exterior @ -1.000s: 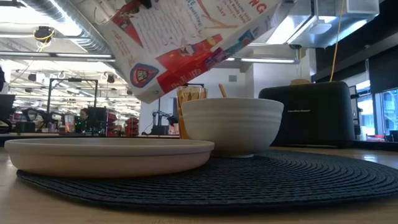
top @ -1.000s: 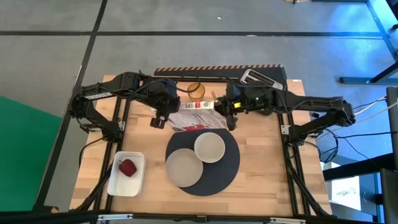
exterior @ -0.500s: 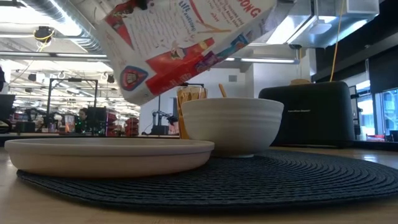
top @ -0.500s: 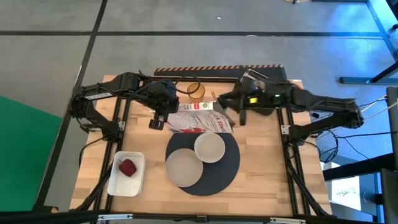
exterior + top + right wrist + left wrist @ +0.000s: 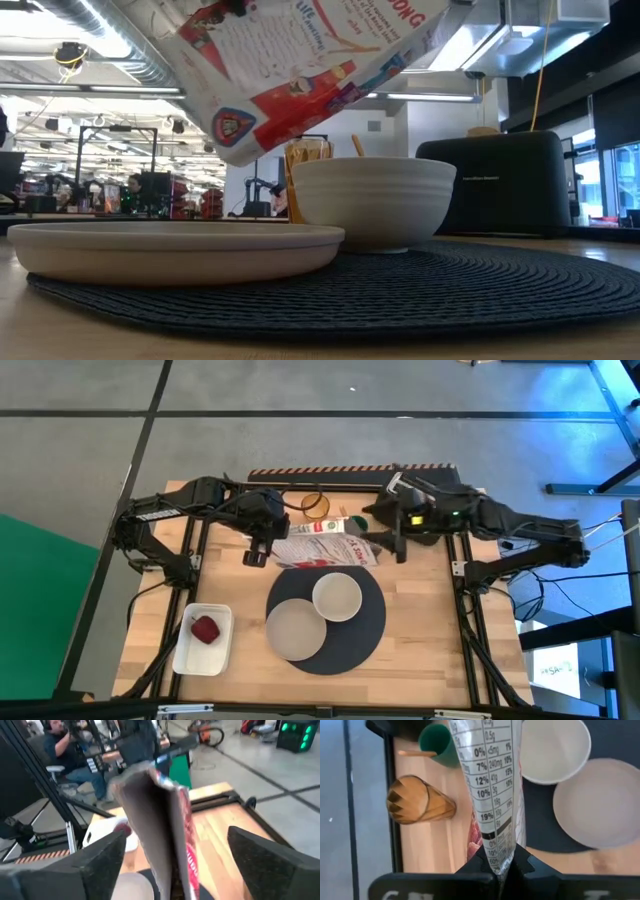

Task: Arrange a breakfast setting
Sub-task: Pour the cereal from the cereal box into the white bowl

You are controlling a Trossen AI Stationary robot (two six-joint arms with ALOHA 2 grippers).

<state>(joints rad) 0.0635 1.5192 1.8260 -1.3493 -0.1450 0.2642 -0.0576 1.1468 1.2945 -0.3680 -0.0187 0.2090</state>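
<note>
The left claw (image 5: 257, 553) grips the cereal bag (image 5: 325, 549) at 12 o'clock of the bowl (image 5: 337, 597), the right claw (image 5: 391, 543) stands open, so pouring needs a tilt.

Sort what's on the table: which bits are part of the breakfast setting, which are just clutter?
Job:
- round dark mat
- small white bowl
- flat white plate
- amber tumbler
- cereal bag, pinched in the shut left claw; open right claw at its other end

Lying about:
- white tray with a red item
- black toaster
- green cup
</note>
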